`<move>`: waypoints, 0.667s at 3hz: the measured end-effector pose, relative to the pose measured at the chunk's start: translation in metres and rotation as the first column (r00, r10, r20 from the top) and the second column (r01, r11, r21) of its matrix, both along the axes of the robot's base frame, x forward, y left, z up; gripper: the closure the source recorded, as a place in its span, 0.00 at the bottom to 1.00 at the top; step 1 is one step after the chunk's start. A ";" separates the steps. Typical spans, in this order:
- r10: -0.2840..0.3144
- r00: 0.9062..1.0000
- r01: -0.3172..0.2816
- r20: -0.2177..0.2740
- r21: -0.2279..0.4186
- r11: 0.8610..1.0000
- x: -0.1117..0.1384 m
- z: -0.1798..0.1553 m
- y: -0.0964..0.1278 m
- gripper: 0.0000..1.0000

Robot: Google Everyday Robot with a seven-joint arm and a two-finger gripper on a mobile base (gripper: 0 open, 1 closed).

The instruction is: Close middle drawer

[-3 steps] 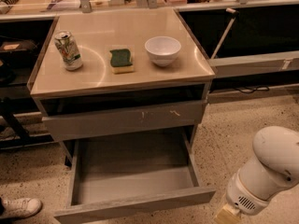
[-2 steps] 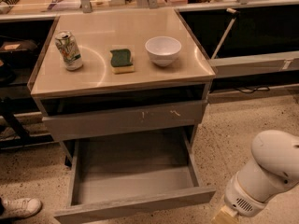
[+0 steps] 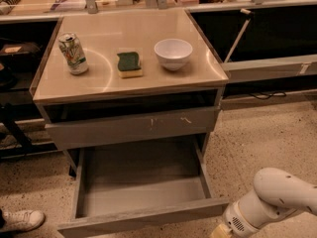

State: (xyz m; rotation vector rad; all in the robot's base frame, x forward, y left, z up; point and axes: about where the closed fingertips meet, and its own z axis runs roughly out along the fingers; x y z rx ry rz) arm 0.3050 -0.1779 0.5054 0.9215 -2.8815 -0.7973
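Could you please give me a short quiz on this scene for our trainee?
1. True or false: the middle drawer is pulled out.
2. What lies between the can and the bowl on the cabinet top? A) sponge B) spoon C) cup
3. Fill in: the hand is at the picture's lower ____ edge, near the drawer's front corner.

Key: 1 false; 2 A; 3 right.
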 end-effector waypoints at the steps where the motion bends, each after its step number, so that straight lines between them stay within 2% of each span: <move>1: 0.000 1.000 0.000 -0.001 0.000 1.000 0.000 0.000 0.000 1.00; 2: -0.081 0.997 0.080 0.005 0.048 0.996 0.013 -0.022 0.005 1.00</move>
